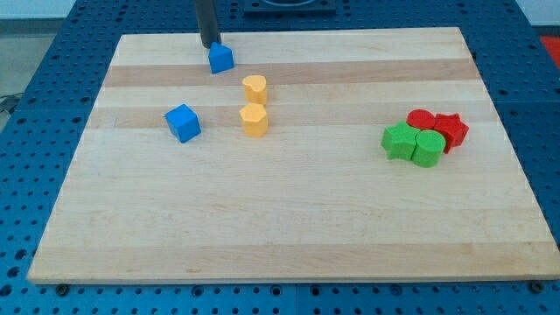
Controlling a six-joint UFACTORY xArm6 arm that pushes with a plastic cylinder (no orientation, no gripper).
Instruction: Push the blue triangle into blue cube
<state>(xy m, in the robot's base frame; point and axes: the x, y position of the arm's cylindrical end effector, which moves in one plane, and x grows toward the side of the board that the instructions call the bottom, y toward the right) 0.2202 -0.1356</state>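
Camera view, the only one. Look to the view's top edge of the wooden bench (306,219) for my tip (211,45), at the end of a dark upright rod. No fingers to report here: just a bare rod, with nothing to spread or clamp.

Find the blue triangle (220,58) just below my tip and slightly to the view's right of it, so close as to look touching, though contact cannot be told for certain. Find the blue cube (183,122) well apart from it, toward the view's bottom and somewhat to the view's left, with bare wood between the two.

Judge the coming move on that line: from triangle to cube, down and leftward. Note my tip placed on the triangle's upper-left side. Pushing straight down from there would likely send the block down and rightward, away from the cube. Better, probably, to come round to the triangle's upper-right side before driving it.

Mind the yellow block at the upper spot (255,88) and the yellow block below it (254,119), both to the view's right of the path and near enough to be clipped by a drifting push.

Ignore the cluster of two green blocks (411,144) and two red blocks (437,127) far off at the view's right.
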